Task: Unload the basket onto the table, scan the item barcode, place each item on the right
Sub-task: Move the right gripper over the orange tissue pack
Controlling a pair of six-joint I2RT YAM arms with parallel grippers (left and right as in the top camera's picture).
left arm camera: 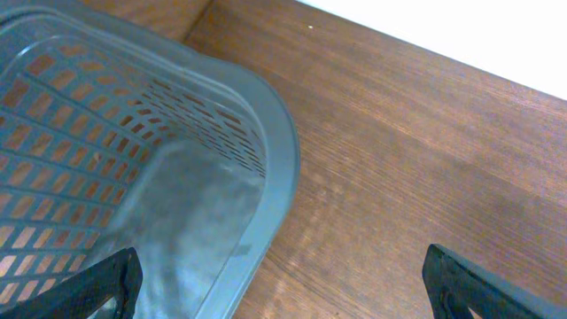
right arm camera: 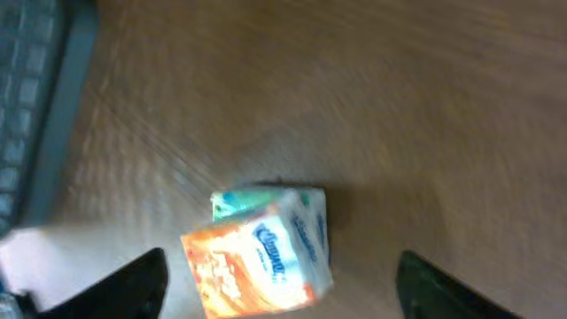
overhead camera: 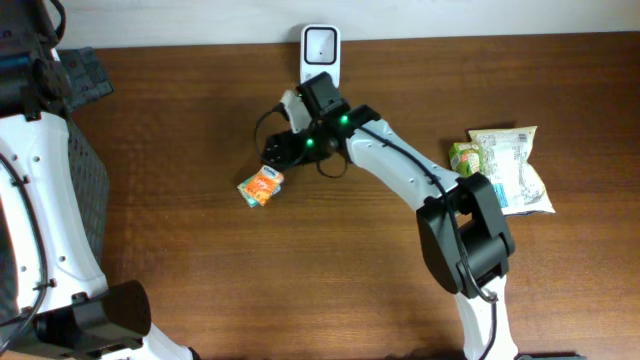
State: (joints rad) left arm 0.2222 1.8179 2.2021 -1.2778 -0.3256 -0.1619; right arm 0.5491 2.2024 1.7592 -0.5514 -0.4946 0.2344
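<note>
The item is a small orange and white tissue pack (overhead camera: 261,186) lying on the brown table left of centre. In the right wrist view the tissue pack (right arm camera: 261,252) sits between my right gripper's two dark fingers, with a gap on each side, and looks blurred. My right gripper (right arm camera: 283,292) is open and hovers just over the pack (overhead camera: 275,158). The white barcode scanner (overhead camera: 320,50) stands at the table's back edge, behind the right arm. My left gripper (left arm camera: 283,292) is open and empty, above the rim of a grey basket (left arm camera: 266,177).
The grey slotted basket (overhead camera: 88,180) takes up the table's left side under the left arm. A white snack bag (overhead camera: 515,170) and a green packet (overhead camera: 463,158) lie at the right. The right arm (overhead camera: 400,170) stretches diagonally across the middle.
</note>
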